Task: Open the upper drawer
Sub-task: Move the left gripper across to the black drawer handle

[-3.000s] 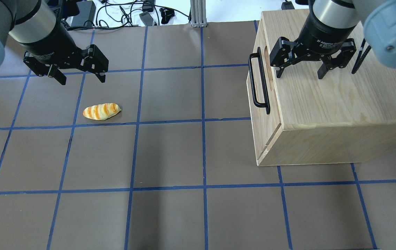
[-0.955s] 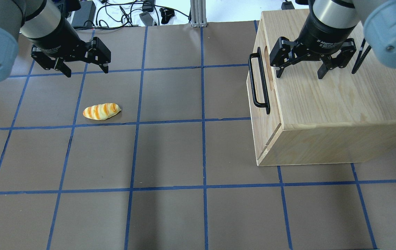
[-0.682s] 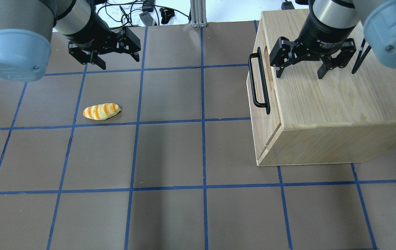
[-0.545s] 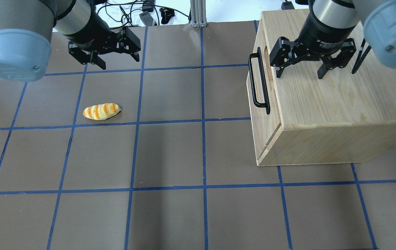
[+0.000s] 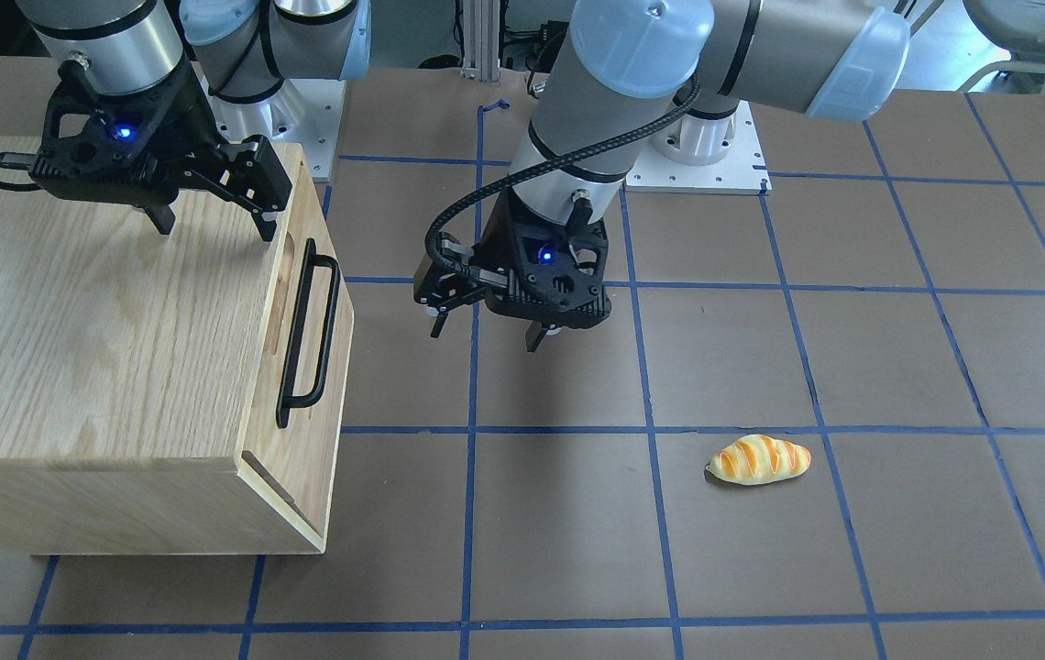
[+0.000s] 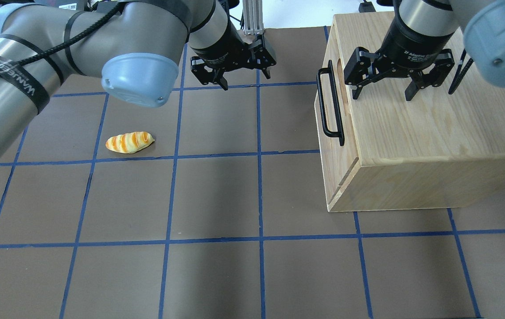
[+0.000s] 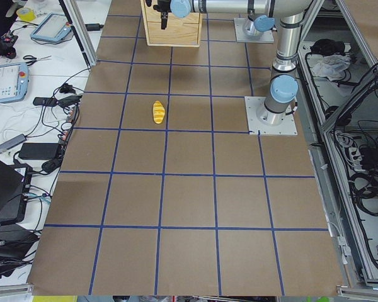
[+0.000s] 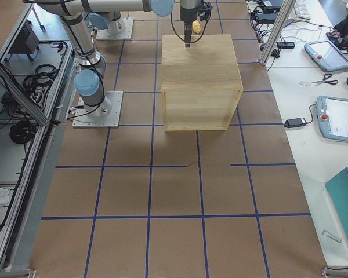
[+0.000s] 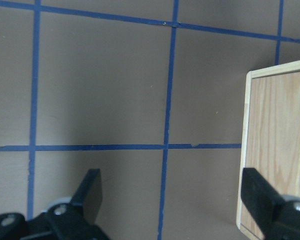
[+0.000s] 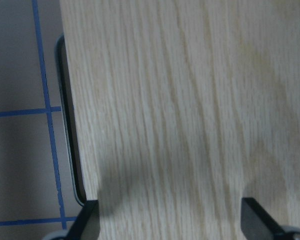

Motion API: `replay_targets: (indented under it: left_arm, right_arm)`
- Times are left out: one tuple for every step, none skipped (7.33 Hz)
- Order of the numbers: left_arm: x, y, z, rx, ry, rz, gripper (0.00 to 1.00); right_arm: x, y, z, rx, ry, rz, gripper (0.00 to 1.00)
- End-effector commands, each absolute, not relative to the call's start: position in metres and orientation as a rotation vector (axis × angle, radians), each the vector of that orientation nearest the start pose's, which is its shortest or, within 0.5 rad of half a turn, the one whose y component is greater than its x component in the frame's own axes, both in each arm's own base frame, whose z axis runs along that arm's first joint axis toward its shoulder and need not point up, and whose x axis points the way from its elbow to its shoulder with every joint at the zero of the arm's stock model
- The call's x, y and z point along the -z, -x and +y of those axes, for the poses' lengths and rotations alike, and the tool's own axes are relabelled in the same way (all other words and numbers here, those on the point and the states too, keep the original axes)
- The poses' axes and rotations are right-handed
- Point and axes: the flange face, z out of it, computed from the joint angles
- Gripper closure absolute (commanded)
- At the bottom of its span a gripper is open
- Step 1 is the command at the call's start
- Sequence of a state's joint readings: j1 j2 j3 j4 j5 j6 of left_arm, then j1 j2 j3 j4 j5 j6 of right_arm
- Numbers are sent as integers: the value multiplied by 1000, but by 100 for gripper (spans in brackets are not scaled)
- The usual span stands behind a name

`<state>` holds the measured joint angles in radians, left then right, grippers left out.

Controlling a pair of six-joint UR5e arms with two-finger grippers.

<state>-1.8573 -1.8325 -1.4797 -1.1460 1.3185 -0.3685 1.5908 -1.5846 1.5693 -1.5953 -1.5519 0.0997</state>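
Note:
The upper drawer's front panel (image 6: 330, 60) faces the table's middle, closed flush in the wooden cabinet (image 6: 429, 128). Its black bar handle (image 6: 330, 108) and oval notch (image 6: 338, 75) show near the top edge. The panel (image 5: 310, 220) and handle (image 5: 307, 335) also show in the front-facing view. My left gripper (image 6: 246, 77) is open and empty, hovering over the table left of the handle, apart from it (image 5: 484, 337). Its wrist view shows the cabinet's edge (image 9: 275, 150) at the right. My right gripper (image 6: 383, 95) is open and empty above the cabinet top (image 5: 214, 229).
A toy bread roll (image 6: 129, 142) lies on the brown, blue-taped table (image 6: 217, 199) at the left, also in the front-facing view (image 5: 758, 459). Cables and boxes lie past the table's far edge (image 6: 164, 17).
My left arm has swept right across the table's far side, from above the bread's area to near the cabinet front. Its gripper stays open. The right arm has not moved.

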Motion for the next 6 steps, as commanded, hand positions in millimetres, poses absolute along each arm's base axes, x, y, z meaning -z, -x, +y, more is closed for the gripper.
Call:
replay_targets:
  left_arm:
    - [-424,367,-548,266,137,3535,0]
    - [-414,383,-546,253,149,3543,0]
    - [-405,393,-543,227,157,3544,0]
    - [-401,403,-538,212,168,3547,0]
    - [-396,412,-534,191,170,3547,0]
    - [-392,418,-531,166,191,3546,0]
  right_arm:
    - [-498,-145,-487,60,-124,3118,0]
    - [-498,-145,-487,60,-124,3116,0]
    - [-498,-145,-487,60,-124,3116,0]
    - [-498,-145,-487,60,-124,3118,0]
    - [-498,-145,-487,60,-124,3118,0]
    - [-498,-145,-487,60,-124,3116,0]
